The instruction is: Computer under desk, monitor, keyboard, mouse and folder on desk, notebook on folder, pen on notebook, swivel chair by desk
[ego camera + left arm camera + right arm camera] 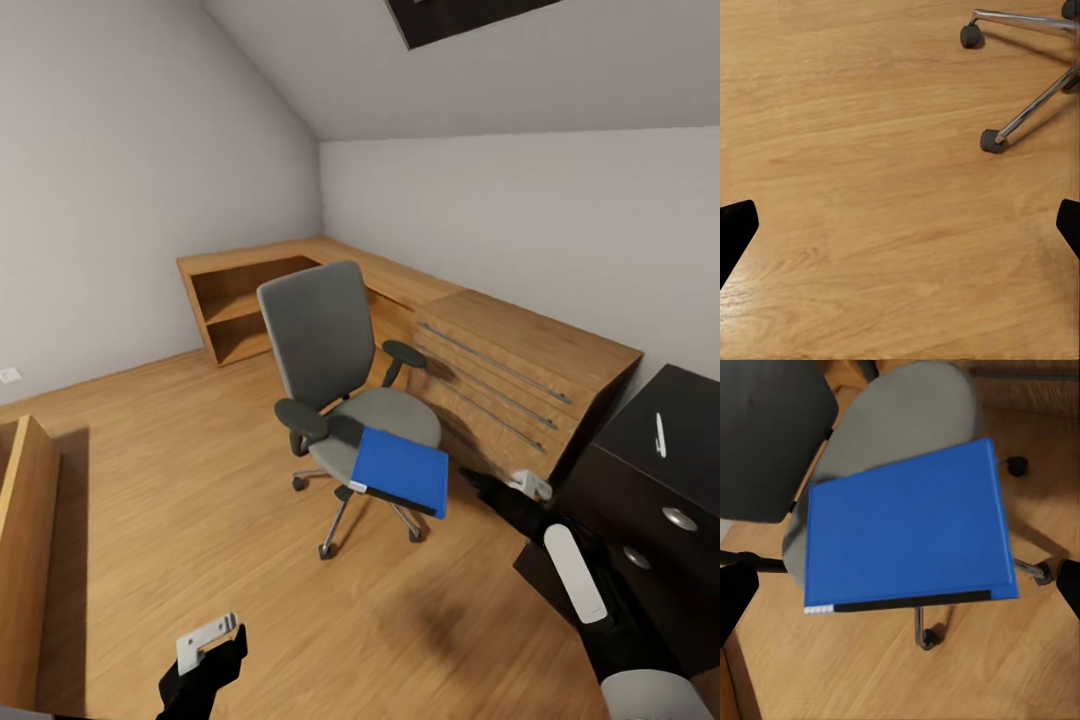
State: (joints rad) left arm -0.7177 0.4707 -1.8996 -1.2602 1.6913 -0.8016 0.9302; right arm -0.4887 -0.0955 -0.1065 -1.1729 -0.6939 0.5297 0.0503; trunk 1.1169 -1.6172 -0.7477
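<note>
Folder [402,470] flat on swivel chair [330,350] seat, overhanging near edge, long axis left-right. Right gripper [900,589] near it and left gripper [900,229] over floor: both wide open, empty.

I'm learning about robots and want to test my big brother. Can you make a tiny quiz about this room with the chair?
1. True or false: the blue folder lies on the seat of the swivel chair.
2. What stands nearest behind the chair? A) a bed B) a light-wood dresser C) a fridge
3. Fill in: the small white pen lies on the glossy black top of the ____.

Key: 1 true, and the folder hangs over the seat's front edge. 2 B. 3 drawer cabinet, at the right of the head view.
</note>
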